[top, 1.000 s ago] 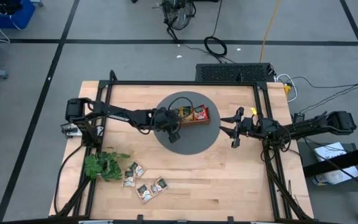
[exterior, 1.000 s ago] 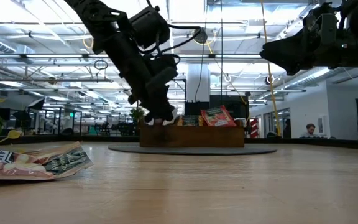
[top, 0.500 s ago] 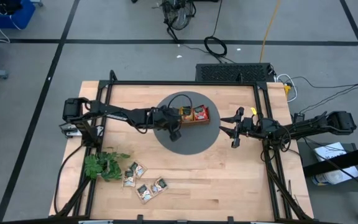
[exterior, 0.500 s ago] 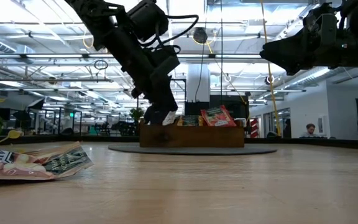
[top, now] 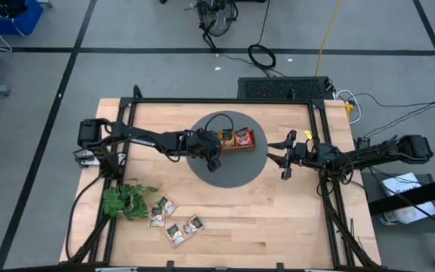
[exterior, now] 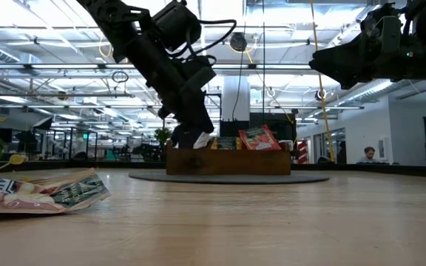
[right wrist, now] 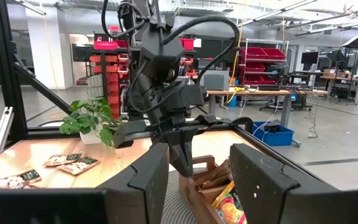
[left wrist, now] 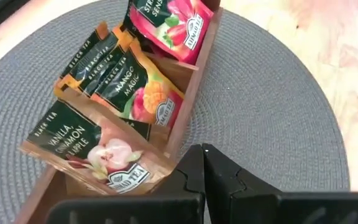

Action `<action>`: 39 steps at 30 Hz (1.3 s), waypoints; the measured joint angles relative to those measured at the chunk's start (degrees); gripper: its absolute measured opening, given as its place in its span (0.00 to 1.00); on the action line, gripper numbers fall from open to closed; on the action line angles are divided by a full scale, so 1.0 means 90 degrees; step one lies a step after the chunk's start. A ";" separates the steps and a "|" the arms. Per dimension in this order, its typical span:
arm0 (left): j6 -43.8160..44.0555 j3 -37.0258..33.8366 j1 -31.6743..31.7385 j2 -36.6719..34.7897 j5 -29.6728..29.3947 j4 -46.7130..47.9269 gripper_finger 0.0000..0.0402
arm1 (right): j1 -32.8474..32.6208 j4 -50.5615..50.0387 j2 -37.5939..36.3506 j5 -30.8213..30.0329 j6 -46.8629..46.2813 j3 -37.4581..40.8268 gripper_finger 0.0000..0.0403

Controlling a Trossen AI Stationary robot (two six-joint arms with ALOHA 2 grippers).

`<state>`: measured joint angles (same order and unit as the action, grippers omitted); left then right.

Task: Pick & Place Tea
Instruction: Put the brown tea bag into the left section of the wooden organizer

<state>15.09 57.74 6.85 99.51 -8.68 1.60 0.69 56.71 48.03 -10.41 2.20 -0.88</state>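
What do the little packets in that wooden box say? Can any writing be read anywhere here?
"BLACK TEA", "VANILLA, CINNAMON & APPLE": pale sachet, in the tray.
"BLACK TEA", "MANGO MAGIC": orange-yellow sachet.
"STR…", "SENS…", cut off: red sachet.
Round brand seals on them: "AHMAD TEA".
Loose sachets on the table: print too small.

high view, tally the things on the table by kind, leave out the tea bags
Robot arms: 2 (left arm, right arm)
Wooden tray: 1
Round grey mat: 1
Plant sprig: 1
Total: 5
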 joint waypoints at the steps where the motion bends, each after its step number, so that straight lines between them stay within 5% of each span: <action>1: 0.0007 0.0000 0.0000 0.0043 -0.0007 -0.0021 0.00 | 0.0002 0.0000 -0.0001 0.0000 0.0000 0.0001 0.39; 25: 0.0173 0.0012 0.0175 0.0510 -0.0497 0.0024 0.00 | 0.0002 -0.0021 -0.0005 -0.0002 0.0000 -0.0001 0.39; 33: -0.0172 -0.0010 -0.0145 -0.0135 -0.0335 0.0156 0.03 | 0.0001 0.0000 0.0012 0.0000 0.0001 0.0002 0.39; 39: -0.0490 0.0000 -0.0568 -0.1086 -0.0312 0.1391 0.14 | 0.0001 -0.0002 0.0024 0.0000 0.0001 0.0000 0.39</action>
<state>10.68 57.74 1.74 89.74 -11.48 14.12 0.70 56.69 48.25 -10.41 2.21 -0.88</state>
